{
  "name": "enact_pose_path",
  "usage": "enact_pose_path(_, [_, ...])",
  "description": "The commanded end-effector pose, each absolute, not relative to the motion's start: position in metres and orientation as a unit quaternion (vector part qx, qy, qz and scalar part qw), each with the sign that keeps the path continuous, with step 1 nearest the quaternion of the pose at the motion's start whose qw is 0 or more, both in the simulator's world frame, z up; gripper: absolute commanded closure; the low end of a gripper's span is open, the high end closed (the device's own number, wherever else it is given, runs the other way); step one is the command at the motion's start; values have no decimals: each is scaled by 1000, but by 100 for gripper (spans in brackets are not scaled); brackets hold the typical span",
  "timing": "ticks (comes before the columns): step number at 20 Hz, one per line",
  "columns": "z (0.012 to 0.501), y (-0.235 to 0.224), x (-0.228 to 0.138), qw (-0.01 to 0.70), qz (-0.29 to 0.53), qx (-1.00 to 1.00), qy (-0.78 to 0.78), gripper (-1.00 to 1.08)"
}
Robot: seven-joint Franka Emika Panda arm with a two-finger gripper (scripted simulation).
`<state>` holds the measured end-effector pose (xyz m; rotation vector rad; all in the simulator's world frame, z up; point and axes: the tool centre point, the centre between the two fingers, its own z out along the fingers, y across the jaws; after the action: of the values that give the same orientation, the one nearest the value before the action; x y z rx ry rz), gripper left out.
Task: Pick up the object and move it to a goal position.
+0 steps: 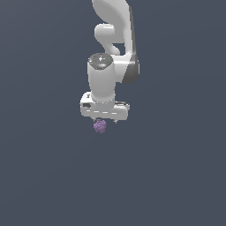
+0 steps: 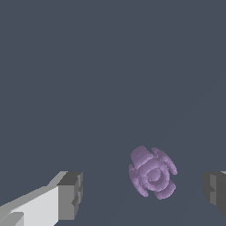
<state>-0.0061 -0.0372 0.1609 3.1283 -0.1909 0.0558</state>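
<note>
Here, a white robot arm (image 1: 110, 48) reaches down from the top of the exterior view over a plain dark blue-grey surface (image 1: 176, 176). Its wrist points straight down, and the wide white body of the gripper (image 1: 104, 120) sits level at the lower end.

Just under that body lies the berry (image 1: 100, 126), a small purple lumpy cluster, roundish and narrower than the gripper is wide. In the exterior view it sits below the half of the gripper body nearer that view's left, and its top edge meets the underside of the body in the picture. The fingers themselves are mostly hidden there behind the body.

The wrist view looks down between the fingers. The two dark grey fingertips (image 2: 70, 195) stand wide apart, one at each side of the picture, with bare surface between them. The berry (image 2: 152, 173) lies in that gap, showing ringed, petal-like lobes around a round centre. It is nearer to one fingertip than the other, but clear surface shows on both sides of it, so neither fingertip touches it. The hand is spread and holds nothing.
</note>
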Motion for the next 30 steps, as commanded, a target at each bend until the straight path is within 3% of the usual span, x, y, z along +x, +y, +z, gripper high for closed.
enact_pose_path(1, [141, -48, -18, 2, 13, 997, -80, -92])
enact_pose_path(11, [93, -74, -54, 0, 1, 991, -131, -92])
enact_pose_path(30, [43, -75, -57, 0, 0, 991, -134, -92])
